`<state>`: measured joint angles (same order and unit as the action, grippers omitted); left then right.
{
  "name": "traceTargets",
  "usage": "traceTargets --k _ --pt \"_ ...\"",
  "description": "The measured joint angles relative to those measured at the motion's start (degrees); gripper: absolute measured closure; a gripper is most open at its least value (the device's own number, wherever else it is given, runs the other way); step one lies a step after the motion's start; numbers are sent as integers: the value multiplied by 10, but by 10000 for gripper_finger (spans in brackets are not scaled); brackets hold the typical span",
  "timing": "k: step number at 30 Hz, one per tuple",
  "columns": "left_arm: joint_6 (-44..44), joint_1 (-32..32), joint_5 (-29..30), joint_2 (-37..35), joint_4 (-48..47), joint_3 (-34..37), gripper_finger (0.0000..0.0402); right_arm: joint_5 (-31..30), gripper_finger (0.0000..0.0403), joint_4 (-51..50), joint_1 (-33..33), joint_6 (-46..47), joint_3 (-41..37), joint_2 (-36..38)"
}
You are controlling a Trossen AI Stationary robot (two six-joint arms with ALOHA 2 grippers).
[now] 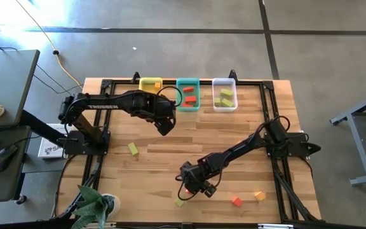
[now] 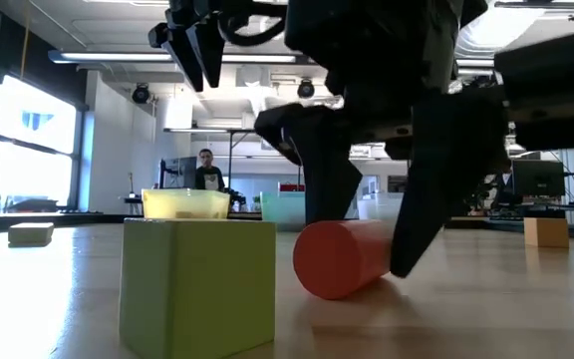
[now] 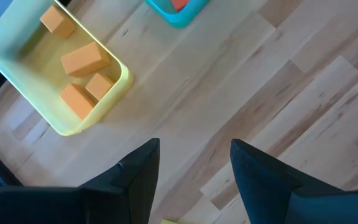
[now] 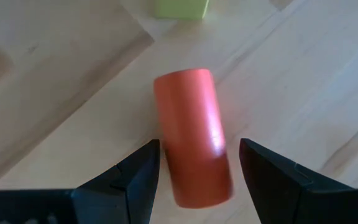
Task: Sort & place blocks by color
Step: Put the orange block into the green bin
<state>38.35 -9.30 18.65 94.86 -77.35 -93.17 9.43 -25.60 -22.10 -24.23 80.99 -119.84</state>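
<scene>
A red cylinder block (image 4: 194, 143) lies on its side on the table near the front edge (image 1: 187, 190). My right gripper (image 4: 197, 168) is open and low over it, one finger on each side of the cylinder, with small gaps showing in the right wrist view. A light green cube (image 2: 197, 284) stands on the table just in front of it. My left gripper (image 1: 165, 127) hangs open and holds nothing, above bare table (image 3: 194, 162) near the yellow bin (image 3: 61, 127), which holds several orange blocks.
Yellow (image 1: 150, 84), teal (image 1: 188, 95) and clear (image 1: 224, 95) bins stand in a row at the far edge. Loose blocks lie about: a green one (image 1: 133, 149) at the left, a red-orange one (image 1: 236, 201) and an orange one (image 1: 259, 195) at the front right.
</scene>
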Motion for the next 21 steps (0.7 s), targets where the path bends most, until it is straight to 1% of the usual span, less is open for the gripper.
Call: traceTargets --k 3,6,8,12,13,21 --pt "-11 0 0 0 0 0 216 -1 196 1 -1 4 0 -4" --pt "-24 0 1 0 1 0 216 -2 214 2 -1 29 0 -4" --pt "-27 -1 2 0 6 0 216 -2 236 2 -1 38 0 -4" --pt "-37 -2 5 0 8 0 216 0 295 2 -1 62 0 -4" --pt "-44 -2 7 0 8 0 216 0 303 2 -1 67 0 -3" --pt "-95 -5 43 0 8 0 216 -9 303 -12 8 159 1 -3"
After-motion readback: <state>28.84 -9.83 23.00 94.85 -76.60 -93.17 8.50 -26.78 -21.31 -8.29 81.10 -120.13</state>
